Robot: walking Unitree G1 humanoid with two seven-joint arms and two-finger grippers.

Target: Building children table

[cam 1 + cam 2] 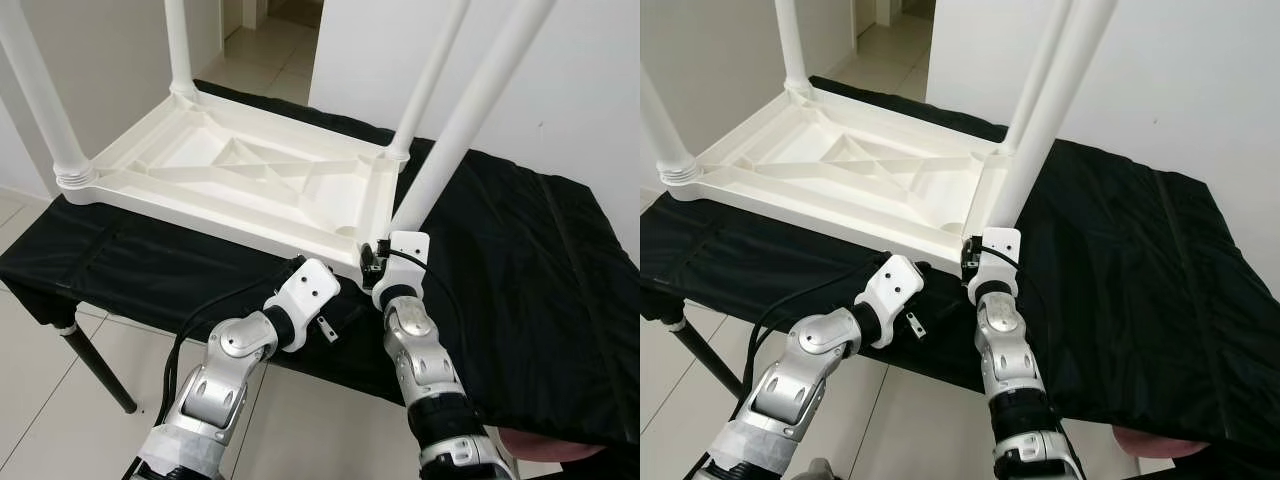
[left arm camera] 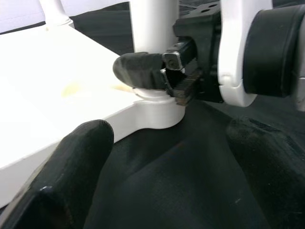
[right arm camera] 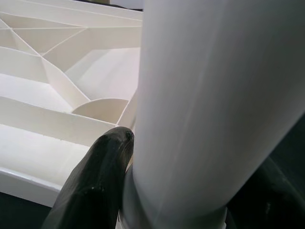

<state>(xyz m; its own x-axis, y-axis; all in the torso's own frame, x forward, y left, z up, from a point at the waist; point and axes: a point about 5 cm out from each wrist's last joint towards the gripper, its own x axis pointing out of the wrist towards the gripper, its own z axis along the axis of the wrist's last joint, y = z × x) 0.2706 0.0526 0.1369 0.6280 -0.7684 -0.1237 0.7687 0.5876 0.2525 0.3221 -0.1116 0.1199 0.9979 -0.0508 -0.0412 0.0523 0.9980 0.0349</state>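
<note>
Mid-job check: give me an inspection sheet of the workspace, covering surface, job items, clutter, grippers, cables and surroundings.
Surface: black cloth covering a table, dark leg at its left end.
Job items: white plastic tabletop lies upside down on the cloth, ribbed underside up; four white legs stand in its corners; near-right leg leans slightly.
Clutter: nothing seen.
Grippers: right gripper closed around the base of the near-right leg; left gripper open, empty, over the cloth beside that corner.
Cables: black cable loops along the left arm; short one at the right wrist.
Surroundings: white walls, tiled floor, open doorway behind.
</note>
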